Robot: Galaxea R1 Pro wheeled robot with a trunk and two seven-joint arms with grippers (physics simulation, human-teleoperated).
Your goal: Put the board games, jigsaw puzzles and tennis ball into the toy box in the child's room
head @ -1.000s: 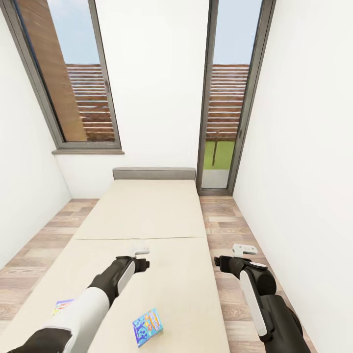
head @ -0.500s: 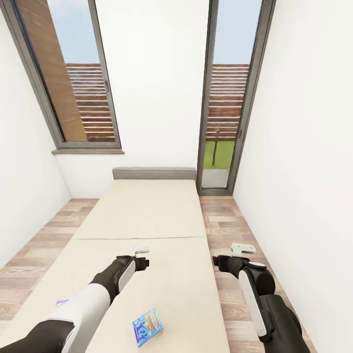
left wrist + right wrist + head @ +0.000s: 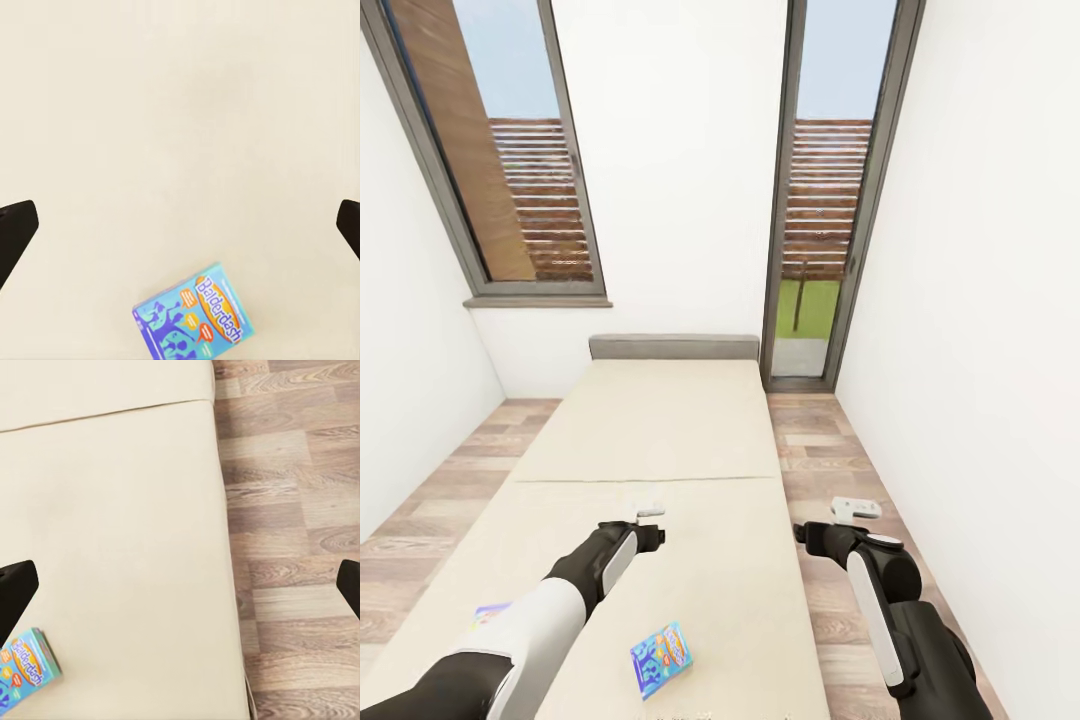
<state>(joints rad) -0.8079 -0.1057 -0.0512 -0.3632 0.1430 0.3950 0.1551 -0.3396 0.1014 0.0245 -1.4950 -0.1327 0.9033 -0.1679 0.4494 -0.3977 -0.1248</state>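
A: Two board games on the bed (image 3: 650, 440), right?

B: Yep. Blue board game (image 3: 661, 660) lies flat on the mattress near the foot end, tilted a bit, w/ "Balderdash" printed on it in the left wrist view (image 3: 196, 321). It also peeks in at the corner of the right wrist view (image 3: 22, 667). Second board game (image 3: 490, 612) is by the bed's left edge, mostly hidden behind the left forearm, so can't tell its print.

A: Arms?

B: Left gripper (image 3: 649, 512) hangs over the middle of the bed, beyond the blue box, not touching it. Its fingers (image 3: 15, 232) sit wide apart at both edges of the wrist view, nothing btw them. Right gripper (image 3: 856, 508) is over the wood floor (image 3: 830, 470) just beside the bed's right edge; its fingers (image 3: 16, 589) are spread wide too, holding nothing.

A: Room?

B: White walls, window (image 3: 500, 170) on the left, tall glass door (image 3: 825, 200) on the right, grey headboard (image 3: 674, 347) at the far end of the bed
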